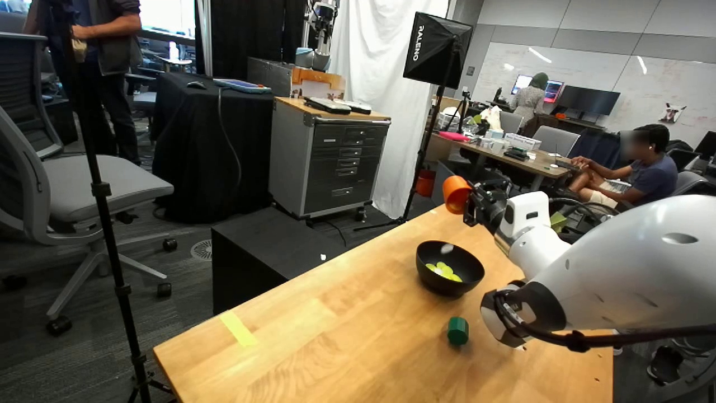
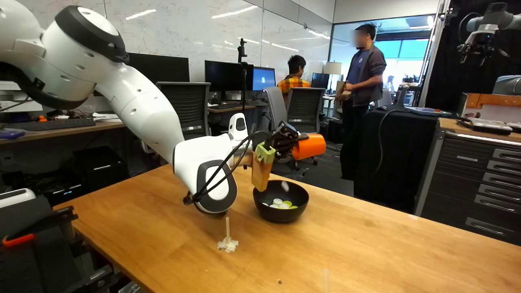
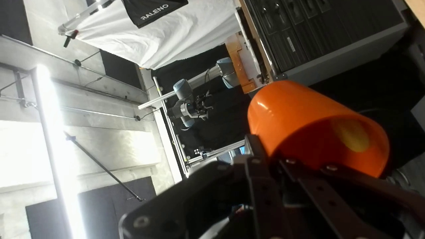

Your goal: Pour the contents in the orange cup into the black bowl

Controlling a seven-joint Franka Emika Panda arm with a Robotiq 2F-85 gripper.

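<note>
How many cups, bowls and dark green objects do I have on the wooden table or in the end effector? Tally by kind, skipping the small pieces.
1 orange cup, in the end effector
1 black bowl, on the table
1 dark green object, on the table
Total: 3

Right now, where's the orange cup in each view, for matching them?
In an exterior view: orange cup right of centre, mid-height, right of the drawer cabinet.
In an exterior view: orange cup just right of centre, mid-height, left of the drawer cabinet.
Wrist view: orange cup right of centre, below the drawer cabinet.
Shared landmark: drawer cabinet.
</note>
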